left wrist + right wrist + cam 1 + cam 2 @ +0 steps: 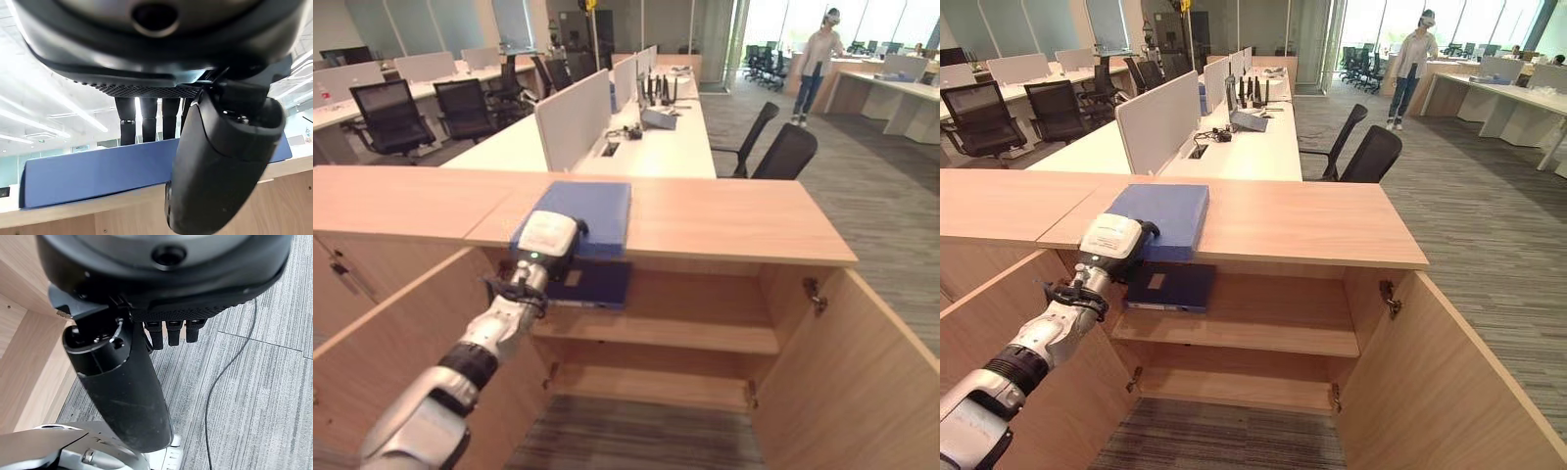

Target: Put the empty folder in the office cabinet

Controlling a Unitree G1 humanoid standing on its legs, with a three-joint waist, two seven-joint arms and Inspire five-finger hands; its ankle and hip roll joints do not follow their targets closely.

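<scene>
A blue folder (594, 208) lies flat on the wooden cabinet top (734, 223), its near edge at the top's front lip. My left hand (548, 239) is at that near edge. In the left wrist view its fingers (146, 117) reach straight over the folder (93, 175), and the thumb (220, 161) stands in front of the edge, below it. A darker blue folder (1170, 287) lies on the upper shelf (705, 331) inside the open cabinet. My right hand (122, 377) hangs over the carpet with relaxed fingers (173, 333), holding nothing.
Both cabinet doors stand open: the left door (401, 323) by my arm, the right door (867, 377) swung forward. A lower shelf (1244, 387) is bare. Behind the cabinet are white desks (656, 137) and black chairs (783, 152). A person (815, 59) stands far back right.
</scene>
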